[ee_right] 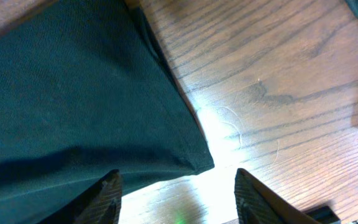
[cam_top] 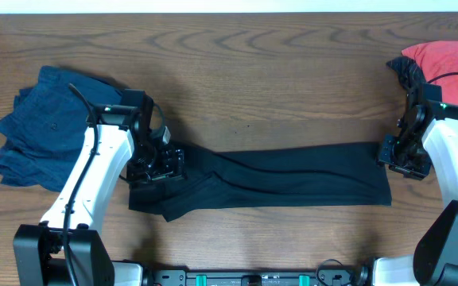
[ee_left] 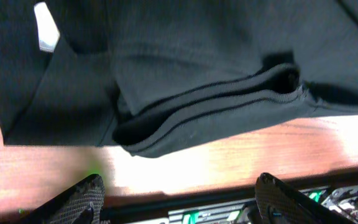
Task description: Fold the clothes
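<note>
Across the near middle of the wooden table (cam_top: 277, 95), the black shirt (cam_top: 293, 175) lies folded into a long band. Overhead, the left gripper (cam_top: 156, 165) sits at its left end and the right gripper (cam_top: 396, 155) at its right end, though their openings are unclear from there. The wrist views settle it: the left fingers (ee_left: 82, 199) are spread over bare wood beside a layered hem, with a white tag (ee_left: 45, 28) farther off. The right fingers (ee_right: 104, 199) are spread, with a shirt corner just ahead. Only the overhead view shows the navy garment (cam_top: 46, 127) far left and the red garment (cam_top: 452, 59) far right.

No legible text or labels.
</note>
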